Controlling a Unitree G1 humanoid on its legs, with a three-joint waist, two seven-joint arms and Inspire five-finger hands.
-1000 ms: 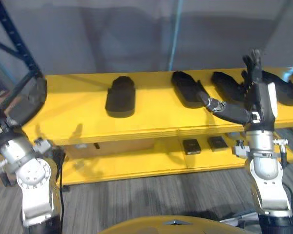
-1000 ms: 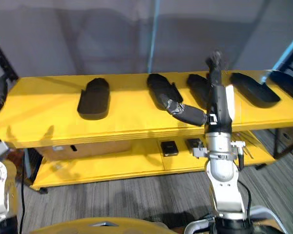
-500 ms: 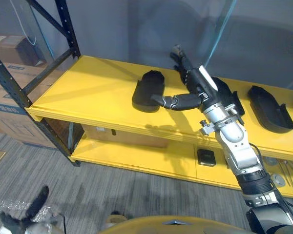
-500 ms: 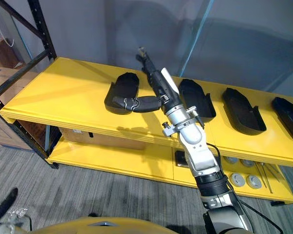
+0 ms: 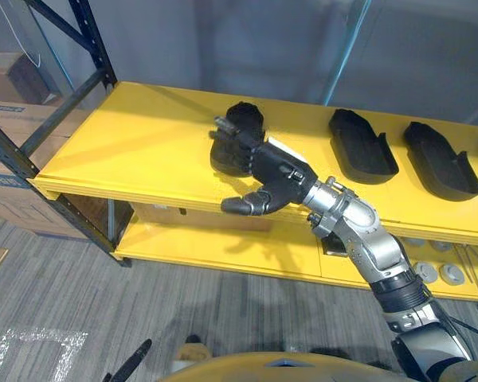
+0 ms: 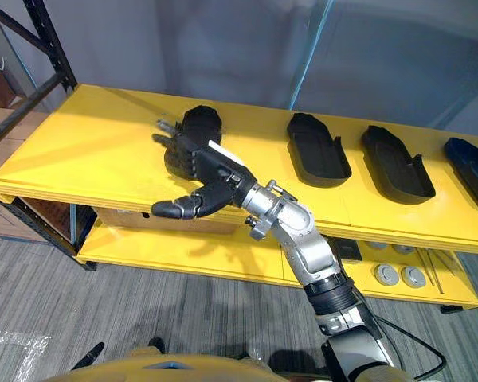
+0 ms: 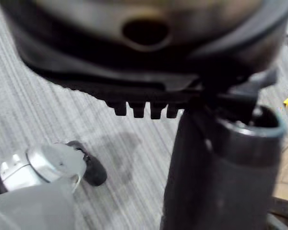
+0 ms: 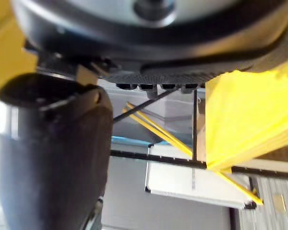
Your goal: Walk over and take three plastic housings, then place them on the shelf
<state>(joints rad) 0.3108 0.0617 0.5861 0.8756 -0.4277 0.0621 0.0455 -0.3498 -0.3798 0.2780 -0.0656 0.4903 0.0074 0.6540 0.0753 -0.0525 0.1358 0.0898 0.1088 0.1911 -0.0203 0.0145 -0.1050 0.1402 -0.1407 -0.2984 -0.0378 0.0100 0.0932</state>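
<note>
Right robot hand (image 5: 275, 171) — thumb splayed — is open at the rounded, matte-black plastic housing (image 5: 243, 114).

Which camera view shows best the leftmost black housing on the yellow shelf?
The right eye view: the leftmost housing shows its rounded far end above the right hand, which covers its near part. The left eye view shows less of it. The wrist views face floor and shelf.
</note>
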